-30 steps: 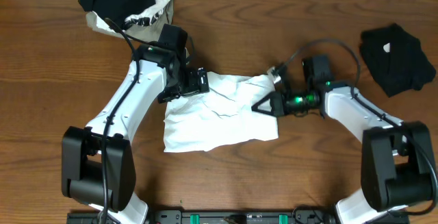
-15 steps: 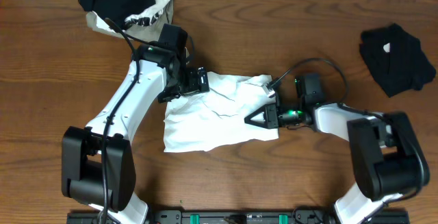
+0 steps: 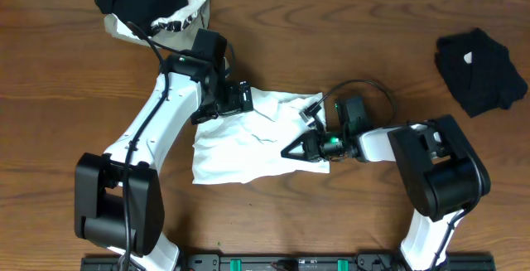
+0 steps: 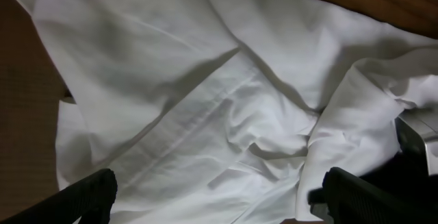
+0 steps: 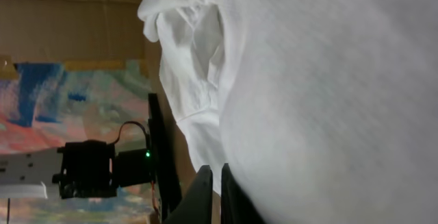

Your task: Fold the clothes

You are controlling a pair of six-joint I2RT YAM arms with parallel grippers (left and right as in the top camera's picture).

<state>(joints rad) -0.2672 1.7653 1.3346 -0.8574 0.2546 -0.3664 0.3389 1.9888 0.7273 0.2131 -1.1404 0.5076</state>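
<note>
A white garment [image 3: 248, 142] lies crumpled on the wooden table between the arms. My left gripper [image 3: 238, 99] hovers over its top left corner. In the left wrist view its fingers [image 4: 219, 207] are wide apart over the wrinkled white cloth [image 4: 205, 101] and hold nothing. My right gripper [image 3: 291, 149] lies low over the garment's right part. In the right wrist view its fingers [image 5: 220, 190] are pressed together on the edge of the white cloth [image 5: 321, 94], which fills the right part of that view.
A folded black garment [image 3: 480, 70] lies at the far right. A heap of black and white clothes [image 3: 153, 2] sits at the back left. The right arm's cable [image 3: 352, 89] loops over the table behind the garment.
My right gripper has moved left, dragging the garment over the table. The garment has bunched and shifted slightly left. The left arm has stayed put.
</note>
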